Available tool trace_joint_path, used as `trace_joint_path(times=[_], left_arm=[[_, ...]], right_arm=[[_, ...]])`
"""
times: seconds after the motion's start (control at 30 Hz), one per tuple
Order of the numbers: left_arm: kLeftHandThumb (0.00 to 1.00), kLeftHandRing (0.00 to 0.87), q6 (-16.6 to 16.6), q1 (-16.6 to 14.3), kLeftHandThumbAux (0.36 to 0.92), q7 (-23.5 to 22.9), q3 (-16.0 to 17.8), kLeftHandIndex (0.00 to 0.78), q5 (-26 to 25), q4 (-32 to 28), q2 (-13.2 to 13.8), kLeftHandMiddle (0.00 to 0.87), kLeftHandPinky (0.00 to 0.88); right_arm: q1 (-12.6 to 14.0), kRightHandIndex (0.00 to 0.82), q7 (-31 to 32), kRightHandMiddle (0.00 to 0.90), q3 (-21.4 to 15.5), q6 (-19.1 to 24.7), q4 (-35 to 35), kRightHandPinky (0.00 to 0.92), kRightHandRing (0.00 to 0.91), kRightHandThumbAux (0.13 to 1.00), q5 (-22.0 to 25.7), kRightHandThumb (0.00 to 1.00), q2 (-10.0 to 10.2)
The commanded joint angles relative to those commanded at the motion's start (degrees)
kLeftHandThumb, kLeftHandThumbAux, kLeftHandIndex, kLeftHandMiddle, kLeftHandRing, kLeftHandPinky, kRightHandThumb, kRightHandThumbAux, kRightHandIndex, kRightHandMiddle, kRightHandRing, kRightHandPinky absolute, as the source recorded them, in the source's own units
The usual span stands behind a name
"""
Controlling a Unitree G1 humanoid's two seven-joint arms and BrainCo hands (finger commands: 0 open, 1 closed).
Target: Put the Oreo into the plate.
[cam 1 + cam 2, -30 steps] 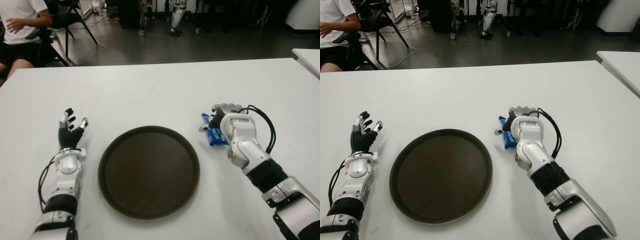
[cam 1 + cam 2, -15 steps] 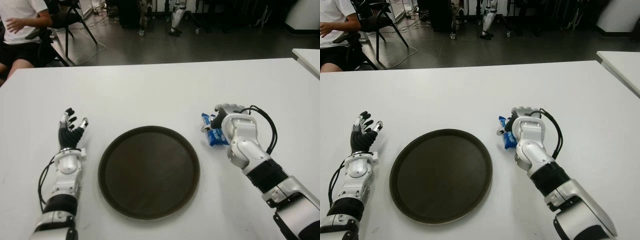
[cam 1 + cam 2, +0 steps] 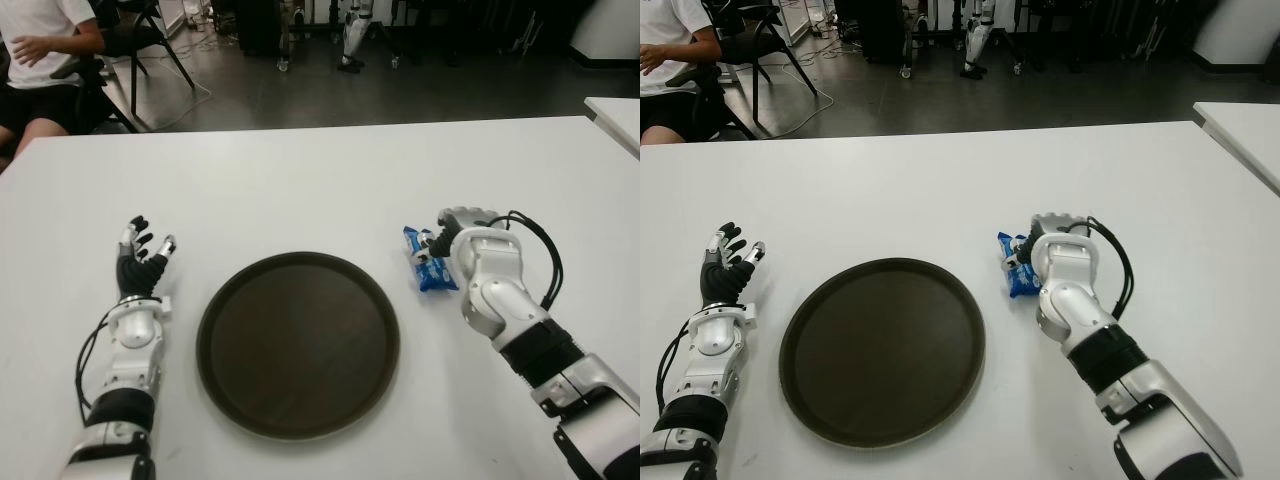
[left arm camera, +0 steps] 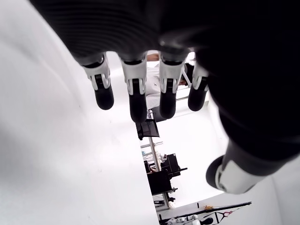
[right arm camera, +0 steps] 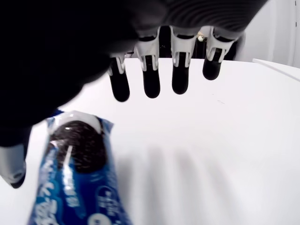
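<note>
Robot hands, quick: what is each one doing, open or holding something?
Left hand: open, fingers spread, holding nothing, left of the plate.
Right hand: open, beside the Oreo pack, not gripping it.

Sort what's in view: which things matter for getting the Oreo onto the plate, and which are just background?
Job: Oreo pack on the table beside the plate's right; brown plate, empty; right hand at the pack, fingers open; left hand left of the plate.

Background: white table; seated person; chair.
</note>
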Motion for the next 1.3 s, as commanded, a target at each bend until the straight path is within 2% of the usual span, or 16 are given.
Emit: trace_joint_path(times=[0.2, 0.43, 0.8, 1.07, 1.2, 1.3], left_arm=[[0.253, 0.115, -0.4, -0.26, 0.667, -0.08, 0.15, 0.072, -0.21, 0.65, 0.12, 0.137, 0.056], [0.255, 0.134, -0.79, -0.34, 0.666, -0.25, 0.14, 0.082, -0.27, 0.98, 0.21, 0.157, 0.065], [0.246, 0.142, -1.15, -0.58, 0.667, 0.06, 0.06, 0.083, 0.0, 1.84, 0.57, 0.163, 0.072], [0.249, 0.123, -1.98, -0.57, 0.664, -0.32, 0.2, 0.073, -0.35, 2.15, 0.58, 0.148, 0.054], [0.253, 0.133, -2.12, -0.44, 0.66, -0.63, 0.18, 0.078, -0.38, 2.06, 0.63, 0.156, 0.062], [0.253, 0.14, -2.17, -0.38, 0.657, -0.77, 0.16, 0.079, -0.4, 2.02, 0.65, 0.163, 0.07]], right_arm=[[-0.04, 0.301, 0.08, 0.296, -0.96, 0.16, 0.67, 0.001, 0.178, 0.504, 0.45, 0.0, -0.44], [0.24, 0.324, 2.24, 0.323, -0.86, 1.04, -1.01, 0.0, 0.194, 0.507, -0.12, 0.0, -1.24], [0.56, 0.391, 3.19, 0.434, -0.95, 1.24, -1.5, 0.0, 0.234, 0.517, -0.02, 0.0, -1.6], [0.33, 0.356, 4.69, 0.394, -0.57, 1.46, -0.85, 0.0, 0.244, 0.505, 0.14, 0.0, -1.63], [0.8, 0.414, 4.19, 0.47, -0.76, 0.89, -1.38, 0.0, 0.267, 0.529, 0.47, 0.0, -1.59], [0.88, 0.431, 3.93, 0.494, -0.83, 0.3, -1.23, 0.0, 0.277, 0.538, 0.82, 0.0, -1.47]])
